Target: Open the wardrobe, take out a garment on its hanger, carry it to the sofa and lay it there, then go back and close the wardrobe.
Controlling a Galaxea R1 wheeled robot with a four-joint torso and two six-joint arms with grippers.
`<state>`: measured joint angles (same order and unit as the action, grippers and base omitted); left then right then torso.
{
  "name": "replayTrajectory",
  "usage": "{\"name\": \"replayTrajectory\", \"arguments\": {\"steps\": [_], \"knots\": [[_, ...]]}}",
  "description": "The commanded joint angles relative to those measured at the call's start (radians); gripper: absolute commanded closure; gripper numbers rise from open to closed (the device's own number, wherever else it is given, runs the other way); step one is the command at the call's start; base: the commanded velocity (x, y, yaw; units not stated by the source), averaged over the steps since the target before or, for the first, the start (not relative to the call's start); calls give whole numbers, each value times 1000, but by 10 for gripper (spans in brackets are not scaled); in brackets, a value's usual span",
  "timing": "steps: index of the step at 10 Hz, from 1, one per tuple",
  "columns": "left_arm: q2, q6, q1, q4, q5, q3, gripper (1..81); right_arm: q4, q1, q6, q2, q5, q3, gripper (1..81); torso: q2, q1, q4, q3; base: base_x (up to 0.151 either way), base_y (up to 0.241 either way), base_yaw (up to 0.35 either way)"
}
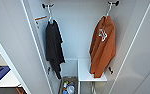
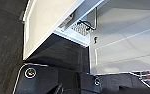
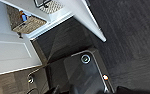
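White wardrobe point(image 1: 76, 37) interior, both doors swung wide for access: the orange garment point(image 1: 103, 47) hangs on its hanger point(image 1: 108, 10), well above both pincers, whose opening I can't tell.

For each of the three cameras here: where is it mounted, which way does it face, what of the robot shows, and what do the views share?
Head view: high on the robot, facing forward and down into the open wardrobe; garment on its hanger, black T-shirt.
Left wrist view: on the left arm, facing down at a wardrobe door and dark floor; the robot's dark plate shows.
Right wrist view: on the right arm, facing down; dark plate shows.
Shared: wicker basket.
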<state>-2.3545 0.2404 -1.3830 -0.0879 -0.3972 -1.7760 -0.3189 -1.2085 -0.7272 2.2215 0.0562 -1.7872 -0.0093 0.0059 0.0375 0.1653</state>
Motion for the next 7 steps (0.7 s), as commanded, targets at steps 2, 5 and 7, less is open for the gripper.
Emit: {"name": "replayTrajectory", "arguments": {"steps": [2, 5, 7], "knots": [[-101, 3, 20, -12, 107, -128, 10, -2, -84, -9, 78, -15, -76, 10, 0, 0, 0, 0, 0, 0, 0], [-166, 3, 14, -12, 155, -216, 10, -6, -136, 46, 218, -29, -210, 10, 0, 0, 0, 0, 0, 0, 0], [-227, 2, -11, -13, 179, -307, 10, -5, -162, 136, 298, -25, -277, 10, -1, -1, 0, 0, 0, 0, 0]]}}
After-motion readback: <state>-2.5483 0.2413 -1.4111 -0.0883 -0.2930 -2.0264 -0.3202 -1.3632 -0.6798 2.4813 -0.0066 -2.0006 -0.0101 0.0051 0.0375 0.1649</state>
